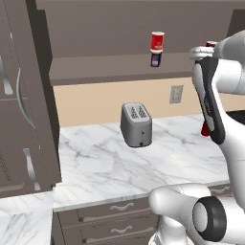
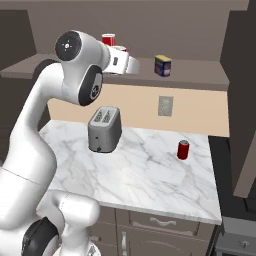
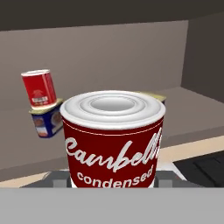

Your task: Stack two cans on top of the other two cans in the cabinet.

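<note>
On the cabinet (image 3: 109, 52) shelf's left, one red can (image 3: 39, 89) already tops a blue tin (image 3: 46, 120). Centre, the fingers clasp the soup can (image 3: 113, 138), seemingly near the second tin (image 2: 162, 65). Next: lower it squarely on.

The cabinet (image 2: 200, 75) shelf carries two blue tins: one (image 1: 156, 59) with a red can (image 1: 157, 41) stacked on top, the other (image 2: 162, 66) bare and well to the right. The marble counter (image 2: 145, 170) below bears a grey toaster (image 2: 104, 129) near the wall and a small red can (image 2: 183, 149) toward its right end, well apart from each other.
</note>
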{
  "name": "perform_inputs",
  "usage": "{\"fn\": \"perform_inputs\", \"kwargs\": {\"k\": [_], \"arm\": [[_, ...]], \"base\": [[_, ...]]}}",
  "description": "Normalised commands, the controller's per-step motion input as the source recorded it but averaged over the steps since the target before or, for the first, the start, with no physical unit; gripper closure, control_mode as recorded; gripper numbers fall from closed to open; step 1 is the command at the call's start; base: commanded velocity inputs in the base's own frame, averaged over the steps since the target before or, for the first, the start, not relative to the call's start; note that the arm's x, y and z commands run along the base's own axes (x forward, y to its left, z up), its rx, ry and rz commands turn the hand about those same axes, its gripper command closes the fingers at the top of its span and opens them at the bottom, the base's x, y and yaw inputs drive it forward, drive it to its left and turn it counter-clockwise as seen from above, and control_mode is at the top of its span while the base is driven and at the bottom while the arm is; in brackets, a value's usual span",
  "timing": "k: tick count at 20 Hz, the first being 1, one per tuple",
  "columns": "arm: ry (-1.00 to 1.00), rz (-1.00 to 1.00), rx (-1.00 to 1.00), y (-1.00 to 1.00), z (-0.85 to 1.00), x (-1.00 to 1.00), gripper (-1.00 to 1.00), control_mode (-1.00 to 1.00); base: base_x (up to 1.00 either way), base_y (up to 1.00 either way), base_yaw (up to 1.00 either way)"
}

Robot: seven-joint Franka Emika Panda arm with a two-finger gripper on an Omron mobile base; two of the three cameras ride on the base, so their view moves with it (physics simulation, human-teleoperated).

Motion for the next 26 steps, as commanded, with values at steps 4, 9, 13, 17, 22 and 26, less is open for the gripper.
{"fn": "perform_inputs", "kwargs": {"k": [4,9,13,17,22,26], "arm": [[0.0,0.1,-0.1,-0.31,0.0,0.13,1.0,-1.0],[0.0,0.05,-0.03,-0.29,0.02,0.19,1.0,-1.0],[0.0,0.0,0.0,-0.17,0.07,0.28,1.0,-1.0],[0.0,0.0,0.0,-0.13,0.03,0.39,1.0,-1.0],[0.01,0.0,0.0,-0.17,0.01,0.37,1.0,-1.0],[0.04,0.0,0.0,-0.26,0.03,0.28,1.0,-1.0]], "base": [[0.0,0.0,0.0],[0.0,0.0,0.0],[0.0,0.0,0.0],[0.0,0.0,0.0],[0.0,0.0,0.0],[0.0,0.0,0.0]]}}
